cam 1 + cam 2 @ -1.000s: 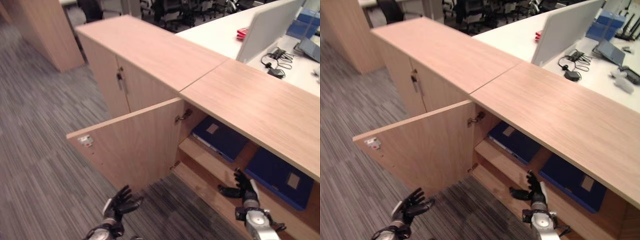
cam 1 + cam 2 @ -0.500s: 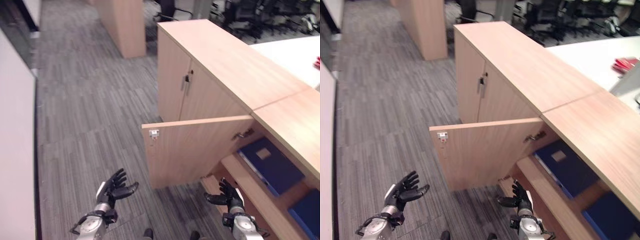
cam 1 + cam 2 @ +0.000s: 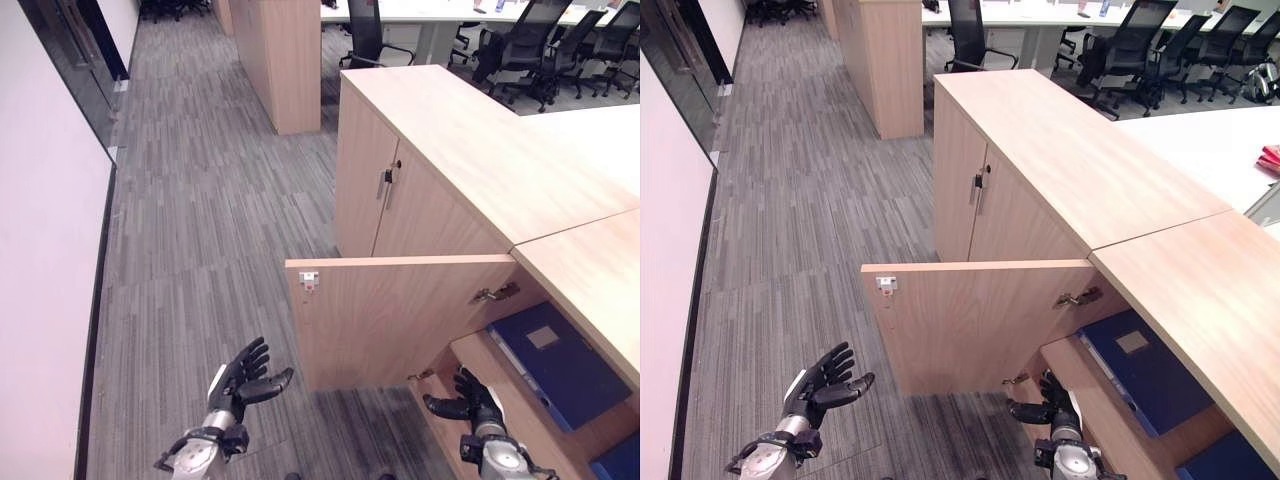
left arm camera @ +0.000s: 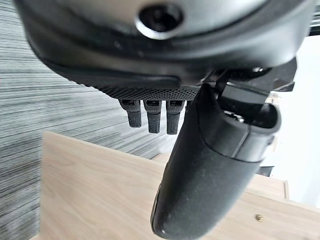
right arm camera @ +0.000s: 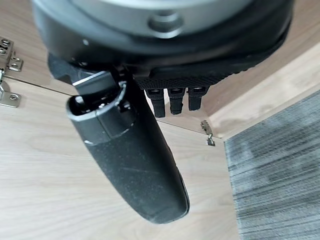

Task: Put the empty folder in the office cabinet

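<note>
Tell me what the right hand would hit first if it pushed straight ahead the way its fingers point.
Probably the inner face of the open cabinet door: the right hand is open and points at it. Depth is hard to judge.

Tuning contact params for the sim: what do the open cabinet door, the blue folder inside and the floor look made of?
Open cabinet door: light wood-grain board, matte, probably laminate; metal hinges show at its inner edge.
Blue folder: smooth dark blue cover, likely plastic or coated card, with a pale label patch.
Floor: grey striped carpet, low pile by the look.
Left hand and right hand are open, holding nothing.
</note>
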